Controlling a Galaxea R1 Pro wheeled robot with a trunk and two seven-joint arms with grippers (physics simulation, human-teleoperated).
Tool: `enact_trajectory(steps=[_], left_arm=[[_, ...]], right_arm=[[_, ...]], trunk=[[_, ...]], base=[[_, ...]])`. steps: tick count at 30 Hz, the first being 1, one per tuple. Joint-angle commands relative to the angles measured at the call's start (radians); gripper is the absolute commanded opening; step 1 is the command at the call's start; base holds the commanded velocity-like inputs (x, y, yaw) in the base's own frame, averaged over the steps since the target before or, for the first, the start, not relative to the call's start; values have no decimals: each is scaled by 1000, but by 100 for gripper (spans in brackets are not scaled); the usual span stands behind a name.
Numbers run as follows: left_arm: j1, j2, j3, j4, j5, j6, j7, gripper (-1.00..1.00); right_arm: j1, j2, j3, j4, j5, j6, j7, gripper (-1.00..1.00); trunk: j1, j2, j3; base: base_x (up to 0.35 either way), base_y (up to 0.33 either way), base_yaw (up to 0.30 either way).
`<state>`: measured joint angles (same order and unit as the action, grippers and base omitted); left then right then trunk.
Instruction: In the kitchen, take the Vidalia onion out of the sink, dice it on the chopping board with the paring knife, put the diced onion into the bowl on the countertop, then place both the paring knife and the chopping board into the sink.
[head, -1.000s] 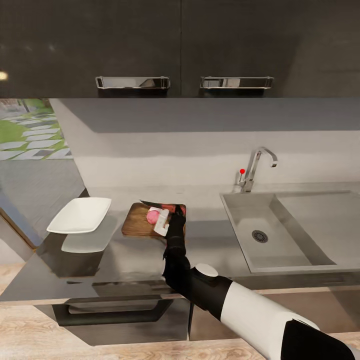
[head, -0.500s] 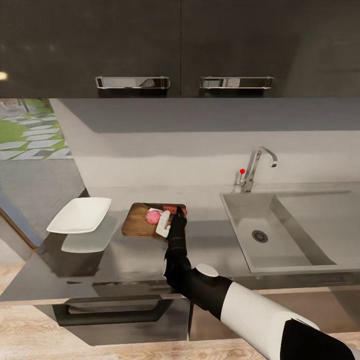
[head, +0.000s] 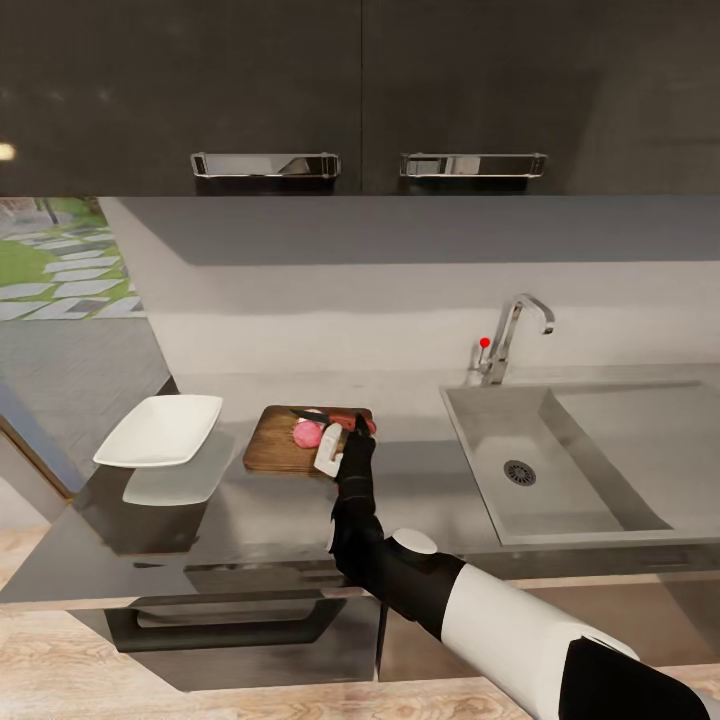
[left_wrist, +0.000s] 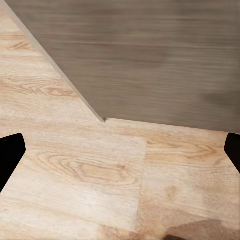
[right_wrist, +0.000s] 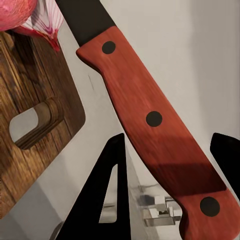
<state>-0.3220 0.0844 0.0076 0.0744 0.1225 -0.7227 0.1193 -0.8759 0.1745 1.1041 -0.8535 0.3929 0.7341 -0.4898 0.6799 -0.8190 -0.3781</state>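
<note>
On the brown chopping board (head: 280, 448) lies the pink Vidalia onion (head: 307, 433). My right gripper (head: 353, 424) is at the board's right end, shut on the paring knife (head: 340, 417). The knife's dark blade reaches left just behind the onion. In the right wrist view the red-orange knife handle (right_wrist: 150, 115) runs between my black fingers (right_wrist: 112, 190), with the onion (right_wrist: 15, 12) and the board's handle hole (right_wrist: 30, 125) beyond. The white bowl (head: 160, 430) stands left of the board on the countertop (head: 250, 520). The sink (head: 470, 440) lies to the right. My left gripper (left_wrist: 120, 152) is open over the floor.
A chrome tap (head: 512, 335) with a red knob stands behind the sink, and a drainboard (head: 650, 440) lies to its right. Dark wall cabinets (head: 360, 90) hang above the counter. The left wrist view looks at the light wood floor (left_wrist: 90, 175) and a grey-brown cabinet front (left_wrist: 150, 60).
My right gripper has shifted slightly right and toward the counter's front with the knife, and the blade has come down closer to the onion. The onion, board and bowl have stayed put.
</note>
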Motion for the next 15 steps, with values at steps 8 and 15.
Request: enact_trajectory(steps=[8, 15], left_arm=[[-2, 0, 0, 4, 3, -6, -1, 100], [-2, 0, 0, 4, 3, -6, 0, 100]], right_arm=[[-1, 0, 3, 20, 0, 5, -4, -100], [-1, 0, 5, 22, 1, 5, -4, -100]], trunk=[[0, -1, -1], [0, -1, -1]], base=[[0, 0, 0], [0, 0, 0]])
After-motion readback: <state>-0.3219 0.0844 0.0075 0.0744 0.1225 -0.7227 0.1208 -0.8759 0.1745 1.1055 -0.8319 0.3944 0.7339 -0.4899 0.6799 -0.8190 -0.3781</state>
